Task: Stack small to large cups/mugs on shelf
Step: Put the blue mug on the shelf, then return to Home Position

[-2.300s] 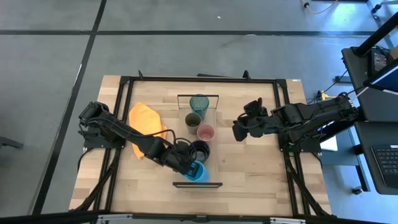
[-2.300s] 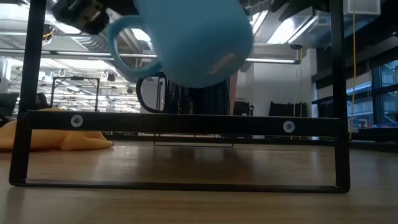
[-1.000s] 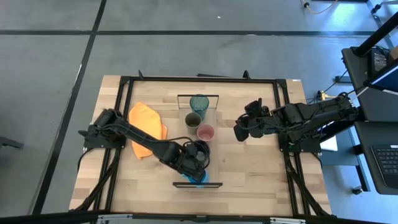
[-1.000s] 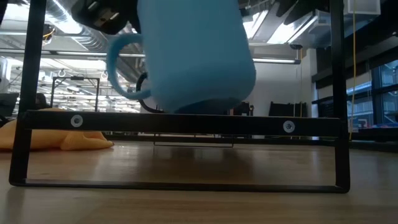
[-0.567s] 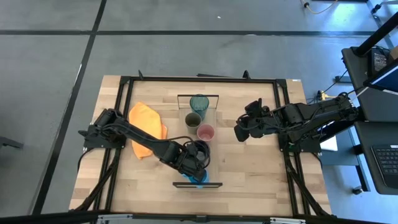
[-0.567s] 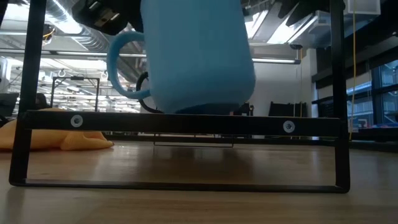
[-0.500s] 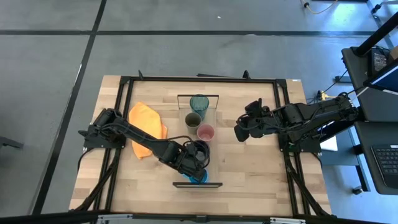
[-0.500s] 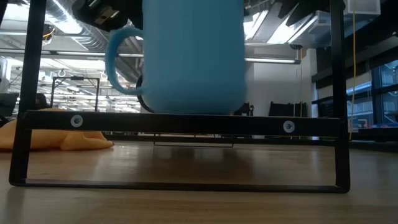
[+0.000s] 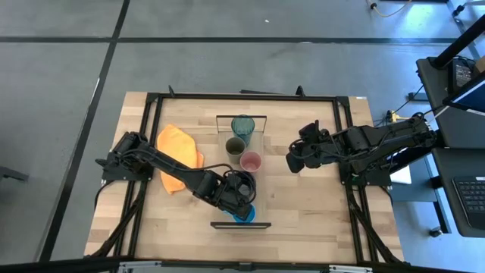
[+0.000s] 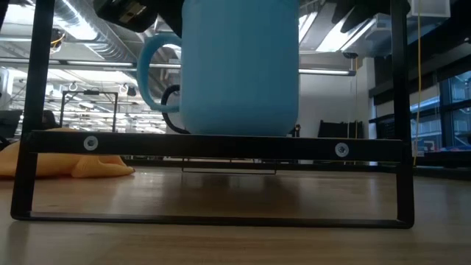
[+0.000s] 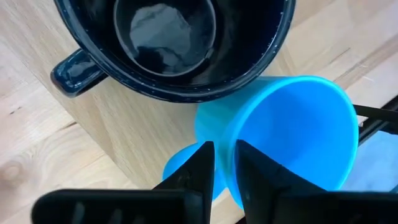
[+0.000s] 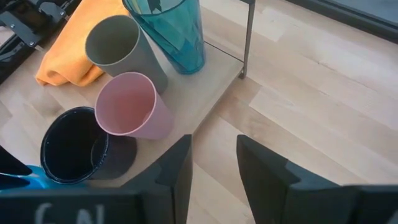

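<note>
Fingers of the left gripper straddle the near wall of the bright blue handled mug, one inside the rim and one outside, with a thin gap showing on each side, so the jaws look slightly parted rather than pinching; I judge the grip slackened or just let go. In the low view that mug fills the upper centre, upright, base level on the long narrow light-wood shelf, handle to frame left. From above it sits lower centre at the near end of the shelf, touching or just beside the black handled mug. Farther up the frame stand the pink cup, the olive-green cup and the teal translucent tumbler, slightly staggered. The orange cloth lies off to the left on the wooden table. The right gripper waits right of centre, fingers spread, holding nothing. Judgement: the blue mug looks rigid, smooth and glossy, probably glazed or hard plastic, moderately heavy and slippery; a rim pinch suits it, or the handle. Crowding the black mug risks a knock.
</note>
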You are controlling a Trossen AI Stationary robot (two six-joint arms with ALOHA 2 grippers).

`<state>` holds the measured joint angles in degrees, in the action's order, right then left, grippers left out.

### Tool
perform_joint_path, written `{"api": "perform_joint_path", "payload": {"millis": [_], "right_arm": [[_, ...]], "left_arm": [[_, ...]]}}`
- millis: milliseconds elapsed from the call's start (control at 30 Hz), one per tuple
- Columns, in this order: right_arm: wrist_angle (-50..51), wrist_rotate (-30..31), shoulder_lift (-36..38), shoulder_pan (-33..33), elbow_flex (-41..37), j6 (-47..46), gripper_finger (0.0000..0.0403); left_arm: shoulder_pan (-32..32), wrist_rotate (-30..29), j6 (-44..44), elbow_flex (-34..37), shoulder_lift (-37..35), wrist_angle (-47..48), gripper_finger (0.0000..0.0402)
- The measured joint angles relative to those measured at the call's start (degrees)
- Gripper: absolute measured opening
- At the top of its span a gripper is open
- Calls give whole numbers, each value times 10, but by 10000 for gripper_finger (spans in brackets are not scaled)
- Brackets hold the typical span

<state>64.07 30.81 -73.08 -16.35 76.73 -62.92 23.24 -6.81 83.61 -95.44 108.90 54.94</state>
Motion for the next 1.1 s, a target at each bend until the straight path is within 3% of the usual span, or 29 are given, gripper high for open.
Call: {"api": "perform_joint_path", "payload": {"millis": [367,567,733,1100], "right_arm": [[1,0,0,0,0,0,127],[-1,0,0,0,0,0,127],[-16,-1,0,0,0,3,127],[-43,-180,0,0,0,-12,127]], "left_arm": [[-1,-9,3,0,-22,19,59],[3,-69,10,0,-68,36,59],[6,-111,-84,0,-125,34,59],[4,-140,-231,0,-258,41,59]]}}
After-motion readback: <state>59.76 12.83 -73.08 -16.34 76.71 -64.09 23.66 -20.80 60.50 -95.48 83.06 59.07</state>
